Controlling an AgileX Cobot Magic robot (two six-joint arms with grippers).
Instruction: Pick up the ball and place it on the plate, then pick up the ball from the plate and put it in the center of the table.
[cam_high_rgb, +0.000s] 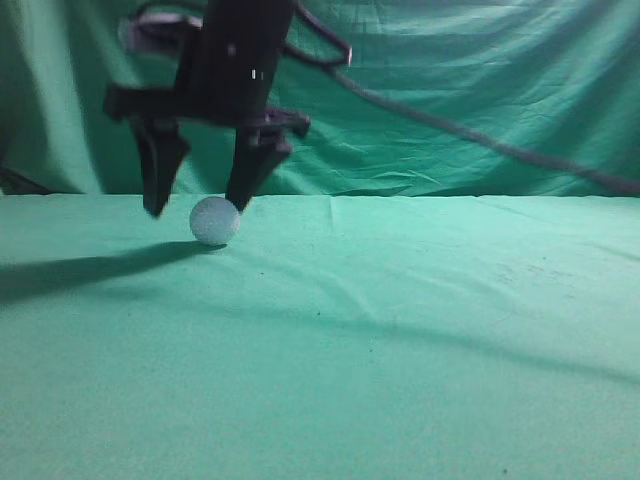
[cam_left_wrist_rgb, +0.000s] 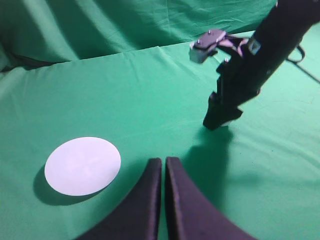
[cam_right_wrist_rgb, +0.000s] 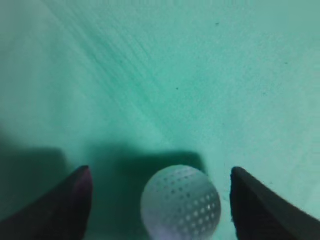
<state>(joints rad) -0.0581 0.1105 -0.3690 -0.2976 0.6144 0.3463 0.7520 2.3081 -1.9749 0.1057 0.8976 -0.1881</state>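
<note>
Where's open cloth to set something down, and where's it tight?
Free: the wide stretch of table right of and in front of the ball, and the cloth between the plate and the backdrop. Crowded: around the ball, with the open right gripper straddling it. The left gripper sits shut beside the plate.

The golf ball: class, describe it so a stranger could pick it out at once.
On the teal-green table, find the black right pincer hanging open above the cloth. The golf ball rests on the cloth between its tips. It is small, white and dimpled; the white plate is flat.
</note>
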